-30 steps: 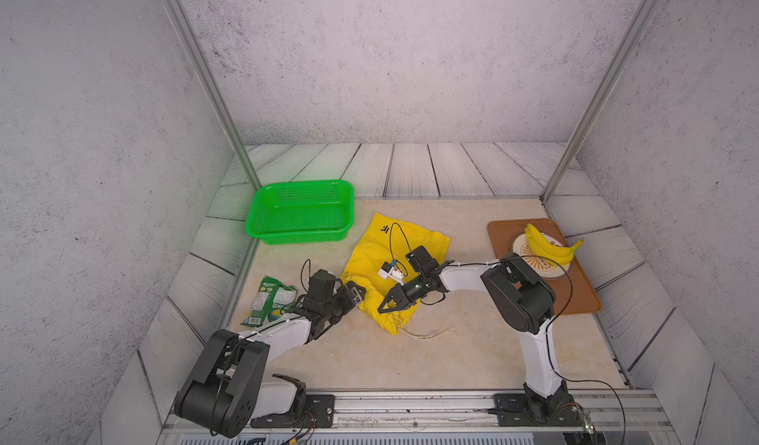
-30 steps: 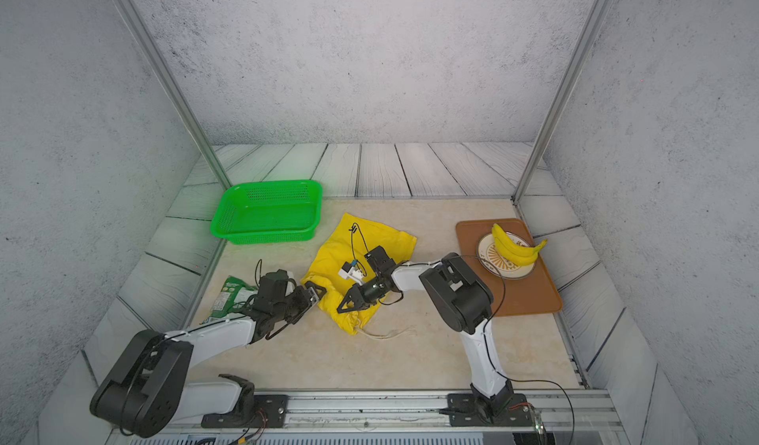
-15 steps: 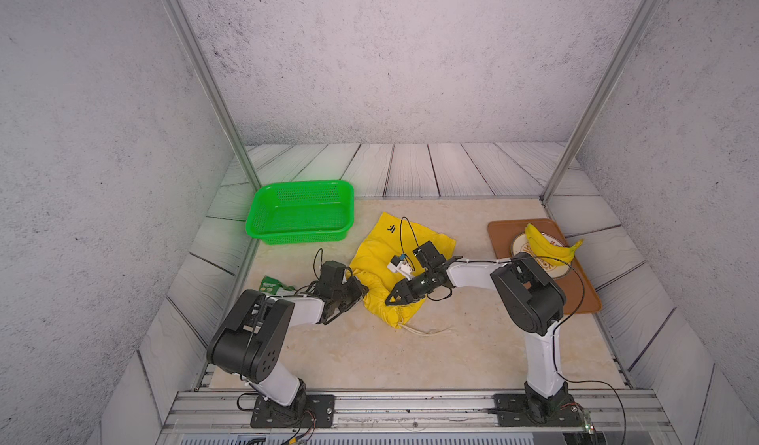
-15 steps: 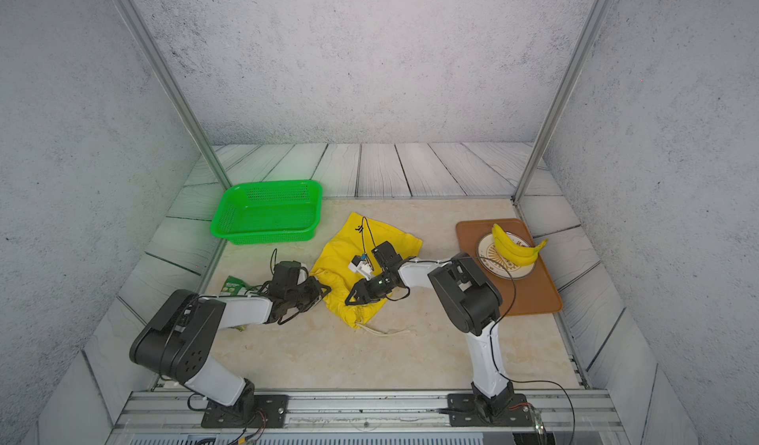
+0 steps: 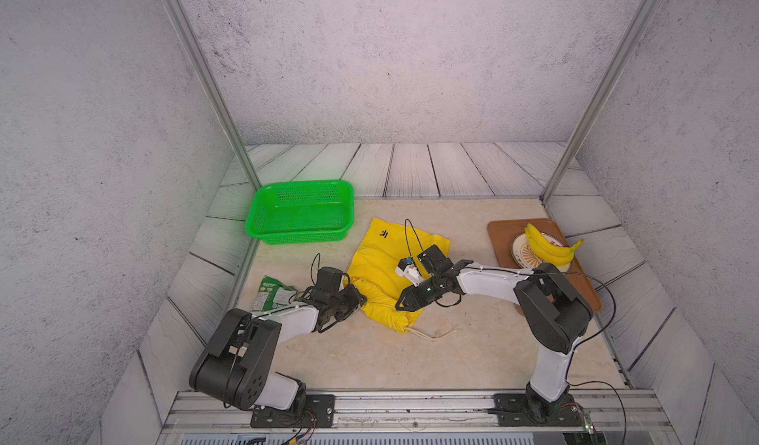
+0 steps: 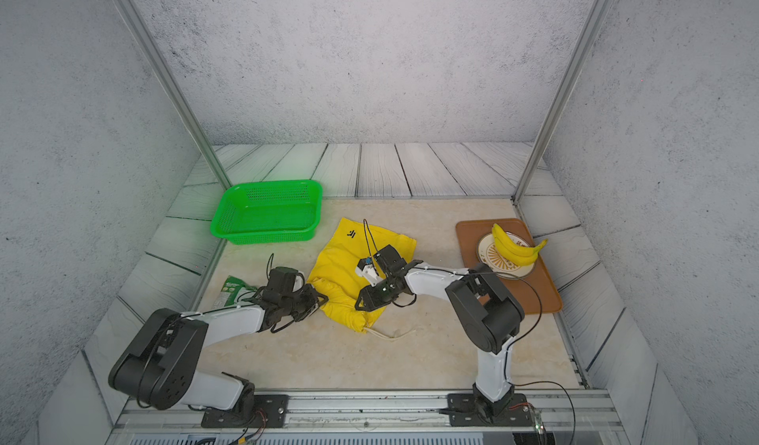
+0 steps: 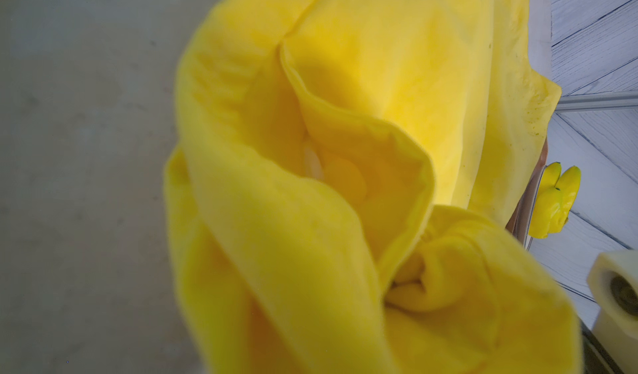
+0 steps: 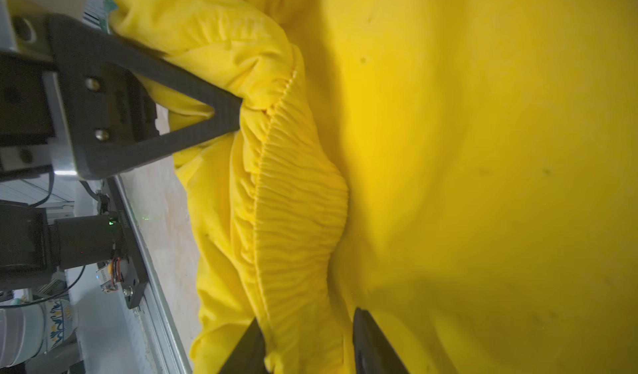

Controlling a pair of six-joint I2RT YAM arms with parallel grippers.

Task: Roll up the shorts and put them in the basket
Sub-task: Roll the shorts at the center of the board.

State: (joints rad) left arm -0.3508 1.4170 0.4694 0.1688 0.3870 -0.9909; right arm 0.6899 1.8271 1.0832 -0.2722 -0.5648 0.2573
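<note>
The left arm has reached in low, and the left fingers (image 8: 228,113) have clamped on the shorts (image 5: 382,258) at the gathered waistband. The right fingers (image 8: 373,344), forearm lying low, stand apart astride that waistband. The left wrist view shows mostly blurred fabric, its fingers hidden.

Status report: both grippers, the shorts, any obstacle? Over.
Left gripper shut on shorts at waistband. Right gripper open, astride waistband. Shorts bunched at near end, not rolled. Drawstring trails loose; nothing blocks.
</note>
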